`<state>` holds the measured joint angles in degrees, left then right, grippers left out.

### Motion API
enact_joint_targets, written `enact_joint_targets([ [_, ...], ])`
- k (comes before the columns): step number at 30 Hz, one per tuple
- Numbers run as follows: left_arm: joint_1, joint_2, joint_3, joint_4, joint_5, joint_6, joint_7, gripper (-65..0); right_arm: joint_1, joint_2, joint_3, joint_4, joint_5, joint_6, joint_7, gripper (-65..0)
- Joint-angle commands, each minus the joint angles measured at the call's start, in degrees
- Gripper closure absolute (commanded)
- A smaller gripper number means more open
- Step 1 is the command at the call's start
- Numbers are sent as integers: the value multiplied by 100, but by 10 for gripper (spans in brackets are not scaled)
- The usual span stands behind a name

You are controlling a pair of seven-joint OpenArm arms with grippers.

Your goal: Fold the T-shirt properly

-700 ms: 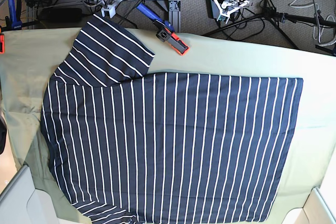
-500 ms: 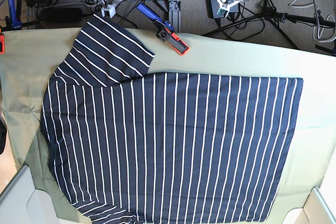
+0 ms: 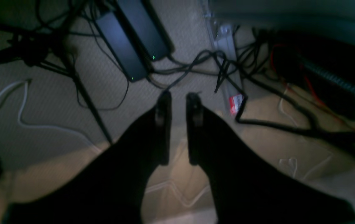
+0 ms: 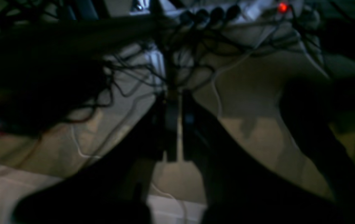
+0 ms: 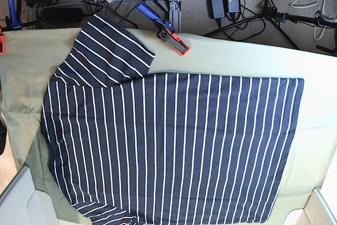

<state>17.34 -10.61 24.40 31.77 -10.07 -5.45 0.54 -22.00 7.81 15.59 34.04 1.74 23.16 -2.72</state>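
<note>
One T-shirt (image 5: 174,146) lay spread flat on the pale green cloth (image 5: 247,59) covering the table, filling most of it from 9 o'clock across to 3 o'clock. One sleeve (image 5: 108,51) reached toward 11 o'clock; the other ran off the picture at 7 o'clock. One blue and orange clamp (image 5: 167,34) sat at 12 o'clock on the table's far edge, just beside the upper sleeve but clear of the fabric. A second clamp (image 5: 11,15) showed at the far 10 o'clock corner. Bare cloth remained along the far edge and at 3 o'clock.

Both arms were up beyond the far edge, well apart from the shirt. The left gripper (image 3: 179,102) hung over carpet, cables and two black power bricks (image 3: 133,40), its fingers parted by a narrow gap with nothing between them. The right gripper (image 4: 173,96) hung over a cable tangle and one power strip (image 4: 227,12); its fingers were nearly closed.
</note>
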Motion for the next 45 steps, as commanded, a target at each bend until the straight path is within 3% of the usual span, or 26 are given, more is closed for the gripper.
enact_joint_targets([
  [1,186,-81,-155,295,-13,28,-22,-89,-181,105,0,223,232,129,-39,-19],
  [6,1069,-297,-1158,2065,-22,-170,409,-89,-1095,389,2,1434,1436,151,-898,-19],
  [15,2426,-693,-2636,5239,-1032,-1976,1648,-89,-3040,879,378,4419,2990,151,-1329,-19],
  [20,2806,-1095,-2990,6321,-1158,-1969,1989,-89,-3617,1016,1217,6004,4299,151,-2124,-51],
  [26,2865,-1451,-3193,6712,-1158,-1969,1989,-89,-3331,1351,1926,6734,5246,151,-2221,-269],
  [28,2855,-1550,-3193,6717,-1158,-1969,1989,-89,-3036,1432,1904,6754,5292,151,-2295,-301],
  [37,2859,-1624,-3193,6717,-1154,-1971,2472,-89,-1808,1377,1335,6732,5217,151,-2415,-304],
  [45,2859,-1624,-3265,6717,-1154,-1967,2568,-90,-1453,1047,741,6450,4927,105,-2409,-304],
])
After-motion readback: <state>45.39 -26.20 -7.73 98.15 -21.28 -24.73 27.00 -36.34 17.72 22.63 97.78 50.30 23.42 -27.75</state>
